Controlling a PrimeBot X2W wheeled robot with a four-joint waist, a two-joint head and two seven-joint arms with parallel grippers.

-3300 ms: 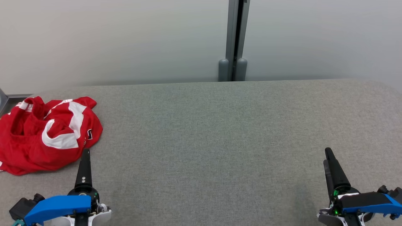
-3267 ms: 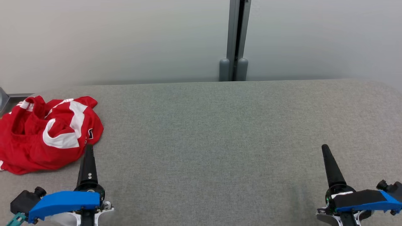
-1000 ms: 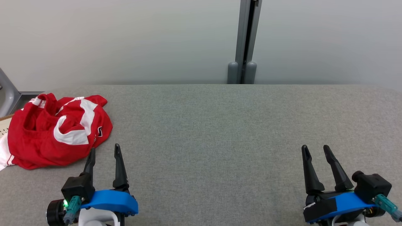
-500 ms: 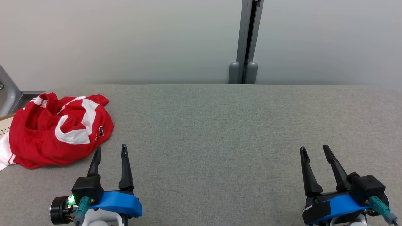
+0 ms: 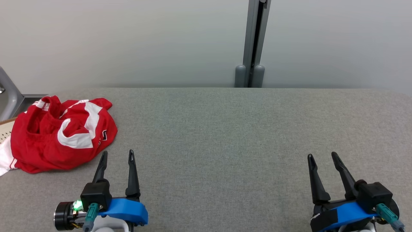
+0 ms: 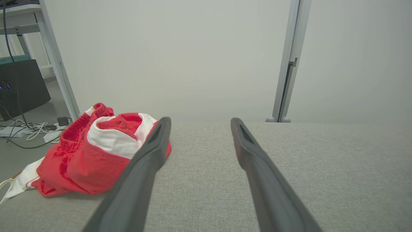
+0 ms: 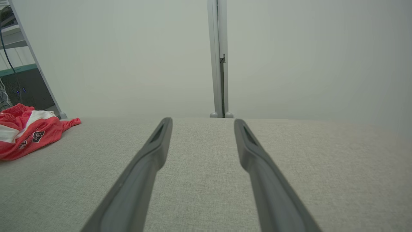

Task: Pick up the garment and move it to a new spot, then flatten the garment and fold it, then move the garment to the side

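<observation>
While both arms sat low at the near edge of the grey padded table (image 5: 225, 135), the left gripper (image 5: 117, 152) had its two dark fingers spread wide, pointing away from the robot. Nothing lay between them but bare table covering. The right gripper (image 5: 322, 155), well apart on the other side, was spread just as wide and was equally empty, its fingers leaning slightly to the left in the head view. Whether any fingertip touched the surface could not be told.

A little beyond the left gripper and to its left lay the garment (image 5: 61, 135), a crumpled red heap with broad white bands and some dark lettering on one fold. It rested on the table's left end, with a white part trailing at the edge. The left gripper's nearer fingertip was close to the heap's near right side but apart from it. In the left wrist view that finger crossed in front of the red cloth without gripping it.

Farther on, the table ran bare to its far edge. Behind it stood a pale wall (image 5: 128, 42) with a grey vertical post (image 5: 254, 42). Off the left end, the left wrist view showed a slanted metal frame leg (image 6: 58, 61), loose cables (image 6: 29, 129) on the floor and a dark box (image 6: 19, 87).
</observation>
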